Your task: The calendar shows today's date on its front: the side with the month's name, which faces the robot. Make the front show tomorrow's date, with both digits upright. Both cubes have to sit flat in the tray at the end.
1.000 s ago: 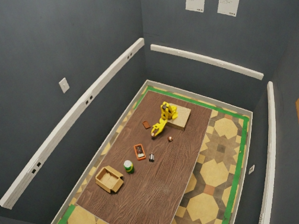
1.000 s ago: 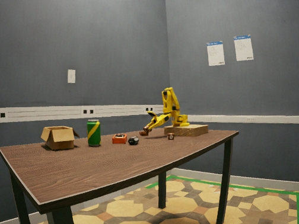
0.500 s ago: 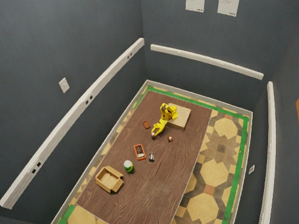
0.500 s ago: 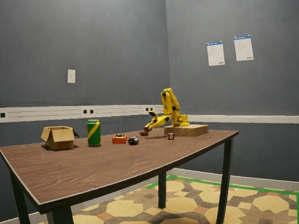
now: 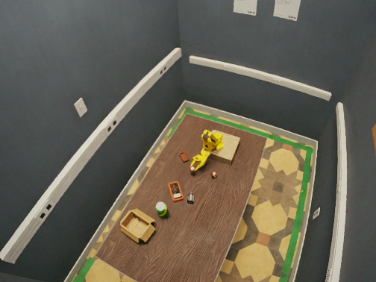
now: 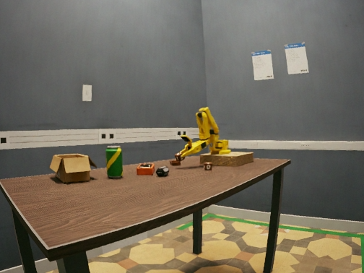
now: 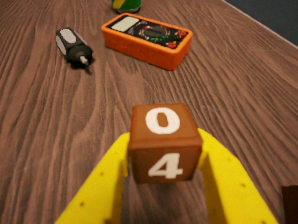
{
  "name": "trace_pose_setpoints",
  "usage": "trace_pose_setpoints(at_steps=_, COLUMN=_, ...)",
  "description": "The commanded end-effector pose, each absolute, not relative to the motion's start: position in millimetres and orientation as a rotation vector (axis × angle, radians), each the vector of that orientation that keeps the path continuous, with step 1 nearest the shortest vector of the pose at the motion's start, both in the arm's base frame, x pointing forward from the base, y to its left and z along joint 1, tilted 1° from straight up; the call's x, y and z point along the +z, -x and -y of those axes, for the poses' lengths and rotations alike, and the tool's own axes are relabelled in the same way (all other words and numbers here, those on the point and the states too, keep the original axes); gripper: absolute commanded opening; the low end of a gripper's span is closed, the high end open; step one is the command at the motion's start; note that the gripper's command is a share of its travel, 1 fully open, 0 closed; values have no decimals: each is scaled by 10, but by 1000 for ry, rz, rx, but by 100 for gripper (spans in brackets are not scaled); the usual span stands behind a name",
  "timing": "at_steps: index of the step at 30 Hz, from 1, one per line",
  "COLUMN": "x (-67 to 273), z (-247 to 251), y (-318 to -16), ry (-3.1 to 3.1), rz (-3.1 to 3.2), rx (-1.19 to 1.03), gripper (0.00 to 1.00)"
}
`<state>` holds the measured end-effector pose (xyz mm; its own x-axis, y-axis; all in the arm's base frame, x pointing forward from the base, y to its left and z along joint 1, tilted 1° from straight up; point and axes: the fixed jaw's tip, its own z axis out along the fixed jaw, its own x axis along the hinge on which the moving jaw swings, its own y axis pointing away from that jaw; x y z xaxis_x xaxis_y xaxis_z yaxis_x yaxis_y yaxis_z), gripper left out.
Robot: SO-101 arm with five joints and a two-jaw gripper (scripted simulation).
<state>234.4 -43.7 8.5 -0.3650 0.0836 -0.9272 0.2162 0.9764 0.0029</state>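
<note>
Dark wood-grain table (image 5: 209, 224) (image 6: 119, 202) (image 7: 30, 125). Yellow gripper (image 5: 193, 166) (image 6: 180, 153) (image 7: 164, 157) clamped on brown number cube (image 5: 192, 169) (image 6: 178, 157) (image 7: 163, 145); second brown cube (image 5: 214, 174) (image 6: 208, 166) on tabletop. Brown tray (image 5: 183, 157) (image 6: 175, 162) holds neither; both placements remain.

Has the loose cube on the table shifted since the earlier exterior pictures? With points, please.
No, the loose cube (image 5: 213, 174) (image 6: 208, 166) shows no visible shift against the wooden block (image 5: 228, 147) (image 6: 227, 159).
</note>
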Motion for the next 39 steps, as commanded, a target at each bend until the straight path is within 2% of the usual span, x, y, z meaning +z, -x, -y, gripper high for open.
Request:
trace_pose_setpoints(at_steps=1, x=48, z=436, y=-2278, ry=-236, rz=-1970, rx=-134, gripper=0)
trace_pose_setpoints(at_steps=39, x=-36, z=436, y=-2277, ry=-236, rz=-1970, rx=-134, gripper=0)
